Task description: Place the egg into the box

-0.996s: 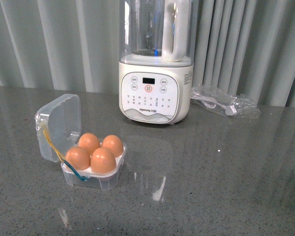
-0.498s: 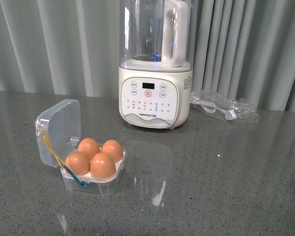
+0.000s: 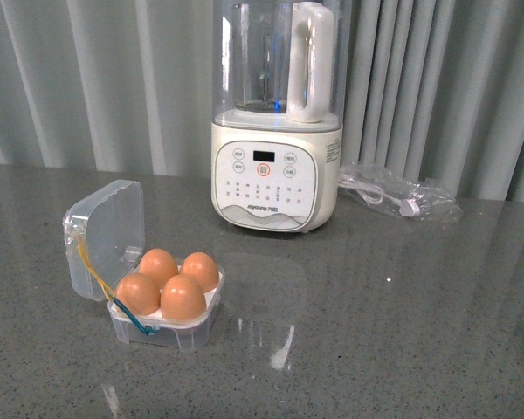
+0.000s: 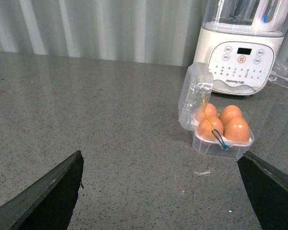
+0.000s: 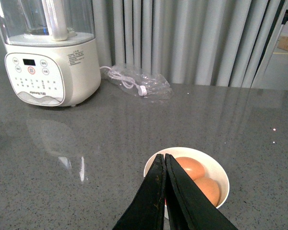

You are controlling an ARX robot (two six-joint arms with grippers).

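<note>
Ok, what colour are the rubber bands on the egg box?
The rubber bands are yellow and blue; left wrist view.

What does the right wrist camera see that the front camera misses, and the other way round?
Only the right wrist view shows a white bowl holding three brown eggs, and the right arm's fingers pressed together, with nothing between them. Only the front view shows the clear box, its lid open, with four eggs filling its tray. Both show the cream blender, the crinkled plastic bag with a white cable inside, the grey table and the curtain.
</note>
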